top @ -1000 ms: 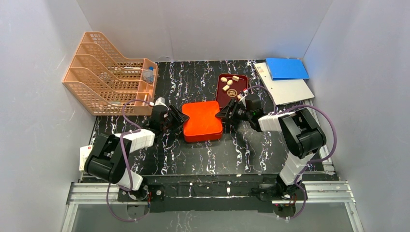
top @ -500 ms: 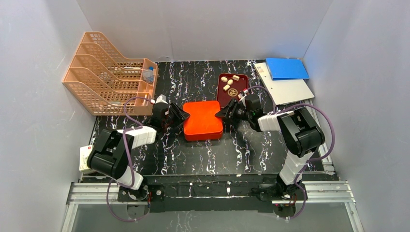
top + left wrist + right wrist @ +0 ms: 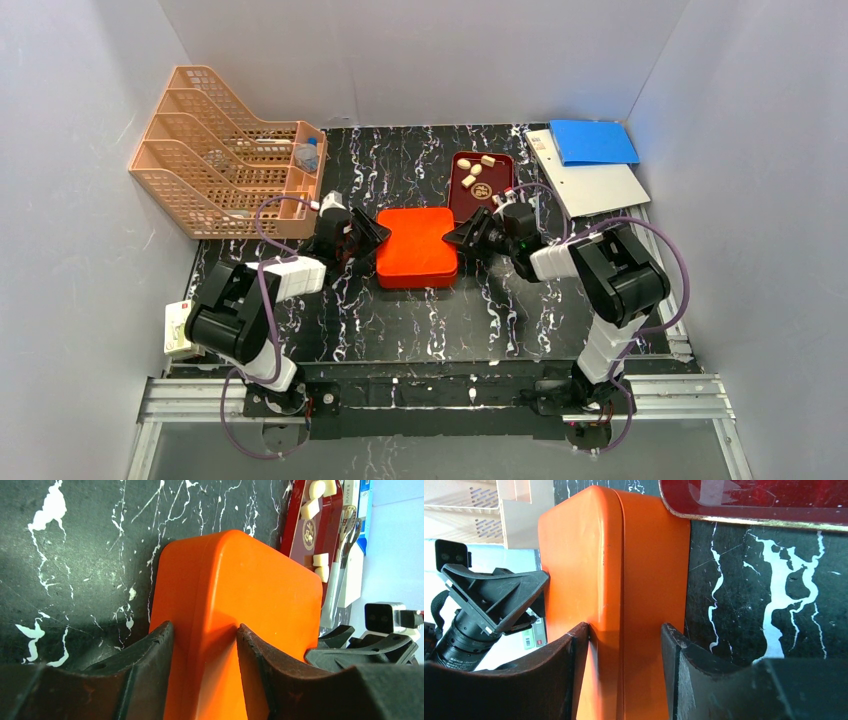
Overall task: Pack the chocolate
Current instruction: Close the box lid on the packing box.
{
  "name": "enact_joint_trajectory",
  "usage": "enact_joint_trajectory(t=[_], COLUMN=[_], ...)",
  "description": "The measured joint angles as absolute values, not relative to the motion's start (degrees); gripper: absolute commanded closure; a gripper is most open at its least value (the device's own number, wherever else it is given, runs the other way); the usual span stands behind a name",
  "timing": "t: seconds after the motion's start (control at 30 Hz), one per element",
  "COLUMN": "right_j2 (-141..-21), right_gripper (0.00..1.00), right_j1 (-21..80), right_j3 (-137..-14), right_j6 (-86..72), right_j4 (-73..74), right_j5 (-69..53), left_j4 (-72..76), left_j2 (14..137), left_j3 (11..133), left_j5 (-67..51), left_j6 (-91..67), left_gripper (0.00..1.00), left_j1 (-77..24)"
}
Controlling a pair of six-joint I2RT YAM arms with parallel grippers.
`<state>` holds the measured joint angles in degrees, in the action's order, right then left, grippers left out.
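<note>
Several pale chocolate pieces (image 3: 472,172) lie in the dark red tray (image 3: 502,195) at the back centre; some also show in the left wrist view (image 3: 320,560). The orange-red box (image 3: 418,247), its top closed, lies in front of the tray. My left gripper (image 3: 368,238) clasps its left edge, fingers above and below the rim (image 3: 204,628). My right gripper (image 3: 462,235) clasps its right edge the same way (image 3: 625,626). The tray's rim (image 3: 764,511) lies just beyond the box.
A peach file organizer (image 3: 225,150) with a small bottle stands at the back left. A blue folder (image 3: 592,141) and white sheets (image 3: 600,185) lie at the back right. A small white card (image 3: 175,328) lies at the left table edge.
The left gripper has shifted slightly toward the back of the table. The chocolate in the tray has not moved.
</note>
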<state>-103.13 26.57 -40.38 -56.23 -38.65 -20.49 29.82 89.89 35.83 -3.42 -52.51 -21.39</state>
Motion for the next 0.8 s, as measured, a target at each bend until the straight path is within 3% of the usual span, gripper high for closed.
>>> enact_joint_trajectory(t=[0.1, 0.2, 0.3, 0.4, 0.5, 0.63, 0.73, 0.8], right_j2=[-103.5, -104.4, -105.3, -105.9, -106.3, -106.5, -106.1, -105.3], right_gripper=[0.88, 0.90, 0.98, 0.99, 0.99, 0.98, 0.69, 0.57], right_j1=[27.2, 27.7, 28.1, 28.5, 28.8, 29.0, 29.2, 29.5], right_j3=[-40.2, -40.2, -39.9, -39.9, -39.7, -39.2, -39.2, -39.3], right_j6=[-56.9, -57.5, -58.2, -58.7, -59.1, -59.7, -59.6, -59.3], right_j4=[-39.5, -41.2, -43.3, -44.6, -45.7, -46.9, -46.5, -45.0], right_j5=[-19.5, -19.1, -18.6, -18.1, -17.7, -16.9, -16.4, -15.3], left_j4=[30.5, 31.6, 32.6, 34.4, 36.7, 40.1, 41.5, 41.8], left_j2=[90.2, 90.6, 91.0, 91.7, 92.4, 93.3, 93.5, 93.6], left_j3=[35.9, 35.9, 35.9, 35.5, 34.8, 33.7, 33.2, 33.0], left_j5=[-2.5, -0.8, 0.4, 1.5, 2.5, 3.7, 4.2, 4.5], left_j6=[-52.5, -52.6, -52.6, -53.1, -53.7, -54.7, -55.2, -55.5], left_gripper=[0.57, 0.59, 0.66, 0.74, 0.87, 0.89, 0.87, 0.85], left_j1=[-21.4, -21.4, -21.4, -21.4, -21.4, -21.6, -21.7, -21.8])
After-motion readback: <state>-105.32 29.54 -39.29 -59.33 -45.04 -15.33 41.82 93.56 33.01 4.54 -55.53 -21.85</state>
